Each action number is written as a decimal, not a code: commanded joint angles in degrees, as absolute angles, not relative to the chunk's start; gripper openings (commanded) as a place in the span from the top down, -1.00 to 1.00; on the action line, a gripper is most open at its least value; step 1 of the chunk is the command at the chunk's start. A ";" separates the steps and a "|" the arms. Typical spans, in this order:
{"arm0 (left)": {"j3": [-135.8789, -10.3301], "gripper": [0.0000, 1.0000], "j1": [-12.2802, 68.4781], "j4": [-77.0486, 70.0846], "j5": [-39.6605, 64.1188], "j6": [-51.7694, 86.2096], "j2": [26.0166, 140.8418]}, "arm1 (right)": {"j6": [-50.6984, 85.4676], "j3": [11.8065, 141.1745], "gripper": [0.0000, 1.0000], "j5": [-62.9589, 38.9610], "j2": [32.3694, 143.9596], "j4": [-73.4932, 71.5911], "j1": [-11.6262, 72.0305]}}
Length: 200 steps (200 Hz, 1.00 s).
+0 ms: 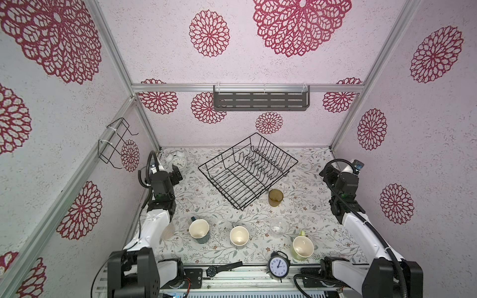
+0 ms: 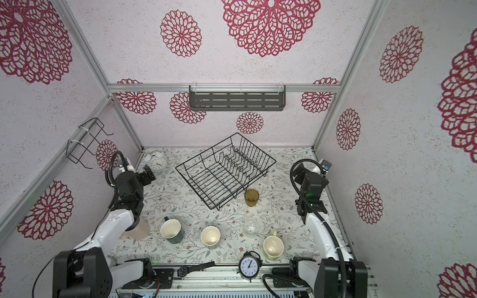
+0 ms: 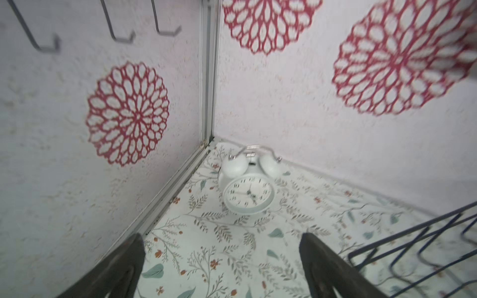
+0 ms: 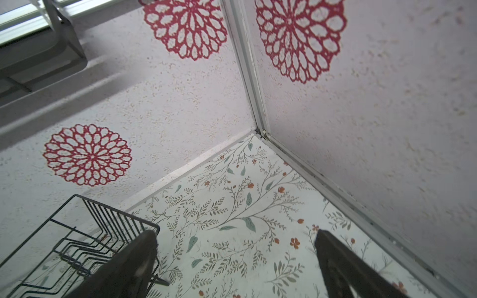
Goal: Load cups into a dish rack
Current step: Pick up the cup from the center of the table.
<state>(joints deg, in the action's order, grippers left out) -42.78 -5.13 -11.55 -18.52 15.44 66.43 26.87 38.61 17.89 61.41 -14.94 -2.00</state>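
Top views both show the dish rack [image 1: 240, 178] at the middle of the frame, empty, its long axis running from lower left to upper right. All 6 cups stand upright on the table [image 1: 196, 196] outside it. The amber tumbler [image 1: 275, 197] is just beside the rack's lower right side. Across the lower part of the frame runs a row of 5: the pink cup [image 2: 140, 228] (half hidden behind the left arm [image 1: 154, 227]), the teal mug [image 1: 199, 231], the grey mug [image 1: 239, 236], the clear glass [image 1: 278, 228] and the yellow-green mug [image 1: 302, 247].

The left gripper [image 3: 222, 237] has its jaws spread wide with nothing between them and is aimed at the white alarm clock [image 3: 247, 193] in the table's upper left corner. The right gripper [image 4: 235, 232] is likewise spread and empty, aimed at the bare upper right corner. Both point away from the cups.

The tumbler lies down and left of the right gripper in both top views, between it and the rack, so the right arm [image 1: 361, 227] looks the nearer of the 2 for it. The left arm is nearer the pink cup and teal mug, which sit below its gripper in the frame. Either arm would probably have to swing back toward the lower edge first.
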 commanded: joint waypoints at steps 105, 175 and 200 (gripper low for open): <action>-57.39 -0.95 -5.69 33.63 4.75 34.10 52.61 | 30.07 44.64 -0.40 -11.54 68.06 14.92 13.81; -57.62 -0.95 4.05 31.91 1.92 33.65 53.95 | 32.25 52.82 -0.32 -5.16 79.31 19.73 20.39; -59.50 -0.95 5.30 32.54 2.01 33.20 56.25 | 34.57 53.14 -0.15 -3.40 82.47 19.38 20.60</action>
<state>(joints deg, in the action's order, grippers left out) -57.14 4.29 32.42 3.14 33.67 54.46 32.21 51.57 -7.01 80.36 17.26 20.23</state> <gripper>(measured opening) 0.974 0.598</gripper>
